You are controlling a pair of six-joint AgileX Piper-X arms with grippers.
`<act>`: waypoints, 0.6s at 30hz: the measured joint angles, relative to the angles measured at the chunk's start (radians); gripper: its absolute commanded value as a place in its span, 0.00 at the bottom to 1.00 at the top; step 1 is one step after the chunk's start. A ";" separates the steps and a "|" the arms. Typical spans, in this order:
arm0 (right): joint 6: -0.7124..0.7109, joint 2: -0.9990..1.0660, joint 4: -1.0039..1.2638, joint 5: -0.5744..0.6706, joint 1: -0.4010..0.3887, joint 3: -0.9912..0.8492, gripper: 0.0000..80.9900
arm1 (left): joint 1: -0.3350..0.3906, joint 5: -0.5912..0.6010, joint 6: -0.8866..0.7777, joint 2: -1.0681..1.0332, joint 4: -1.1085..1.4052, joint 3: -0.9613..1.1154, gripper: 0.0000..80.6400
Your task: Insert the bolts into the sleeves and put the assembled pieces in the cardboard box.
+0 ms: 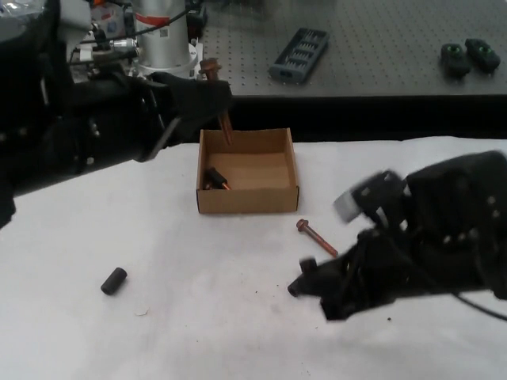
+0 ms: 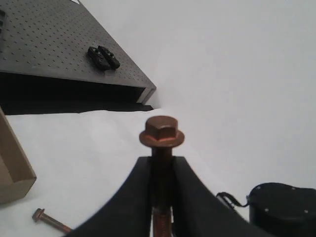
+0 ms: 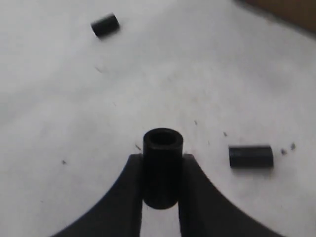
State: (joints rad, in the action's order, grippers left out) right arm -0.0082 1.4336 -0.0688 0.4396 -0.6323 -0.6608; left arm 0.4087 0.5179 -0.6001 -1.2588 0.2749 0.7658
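Across the white bench (image 1: 198, 332), the cardboard box (image 1: 247, 199) sits toward the far edge, about midway along it, open side up. Over the box's far left corner hangs the left gripper (image 2: 161, 160), its jaws pinched tight on the shank of a copper bolt (image 2: 162, 132), head uppermost and shank slanting down toward the box. Near the bench's front right, the right gripper (image 3: 163, 159) sits low over the cloth, jaws closed against the sides of a black sleeve (image 3: 163, 148) whose open bore faces the wrist camera. A loose bolt (image 1: 317, 237) lies flat just off the box's front right corner. Inside the box, against its left wall, rests an assembled piece (image 1: 215, 180). A second sleeve (image 3: 251, 156) lies close beside the right gripper, and a third sleeve (image 1: 114, 280) lies well apart toward the front left.
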 measured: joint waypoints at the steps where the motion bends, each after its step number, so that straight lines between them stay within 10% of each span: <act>1: 0.000 0.000 0.038 0.051 0.019 0.000 0.05 | 0.000 -0.003 0.000 -0.007 0.005 0.000 0.01; 18: 0.105 0.000 0.262 0.431 0.075 0.000 0.05 | 0.000 0.091 0.010 -0.065 0.044 0.000 0.01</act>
State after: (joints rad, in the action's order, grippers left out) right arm 0.0968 1.4336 0.1928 0.8704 -0.5576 -0.6608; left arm 0.4087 0.6084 -0.5897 -1.3234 0.3192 0.7658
